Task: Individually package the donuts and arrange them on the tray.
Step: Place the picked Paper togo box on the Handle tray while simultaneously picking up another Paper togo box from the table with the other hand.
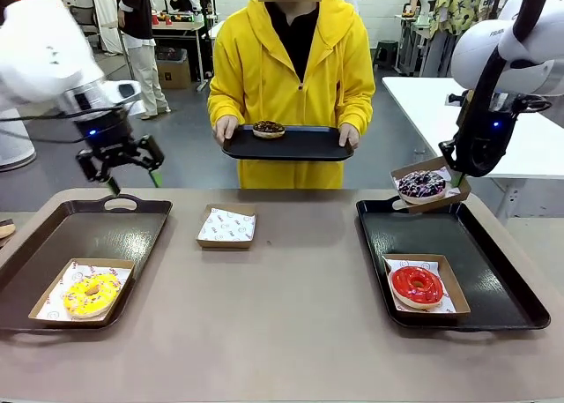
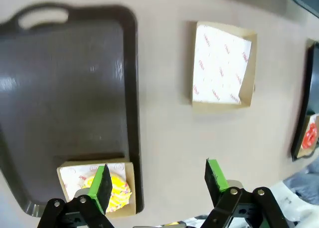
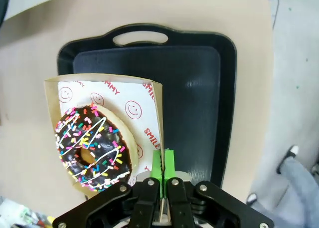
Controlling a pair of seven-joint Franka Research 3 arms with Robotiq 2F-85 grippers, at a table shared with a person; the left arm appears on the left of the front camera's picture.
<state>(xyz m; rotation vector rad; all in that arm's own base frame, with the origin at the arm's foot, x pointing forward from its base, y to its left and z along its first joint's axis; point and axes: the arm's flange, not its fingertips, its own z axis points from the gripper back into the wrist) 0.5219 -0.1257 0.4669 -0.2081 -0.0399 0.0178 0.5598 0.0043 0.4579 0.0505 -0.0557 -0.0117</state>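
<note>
Four donuts lie around the empty box [image 1: 226,226] in the middle of the table [image 1: 291,332]. The front view takes in all of them: the yellow donut [image 1: 91,294] boxed on the left tray [image 1: 97,235], left of the empty box and nearer the robot; the red donut [image 1: 417,285] boxed on the right tray [image 1: 493,279], right of it and nearer; the chocolate donut [image 1: 269,129] on a third tray [image 1: 308,143] that a person [image 1: 291,59] holds beyond it; and the sprinkled donut [image 1: 422,185] in a tilted box [image 1: 434,203] held up to its right, over the right tray's far edge. The right claw [image 1: 456,175] is clamped on that box's rim, fingers together on the cardboard, as the right wrist view makes plain. The left claw [image 1: 134,182] hangs with fingers apart and empty, up and left of the empty box. In the left wrist view a green pad [image 2: 101,183] hides part of the yellow donut and the picture edge cuts off the red one. The right wrist view gives the paper liner's [image 3: 119,96] red print, "SMILE" and "MMY" among smiley faces, both cut short; the empty box's print is too small to read.
</note>
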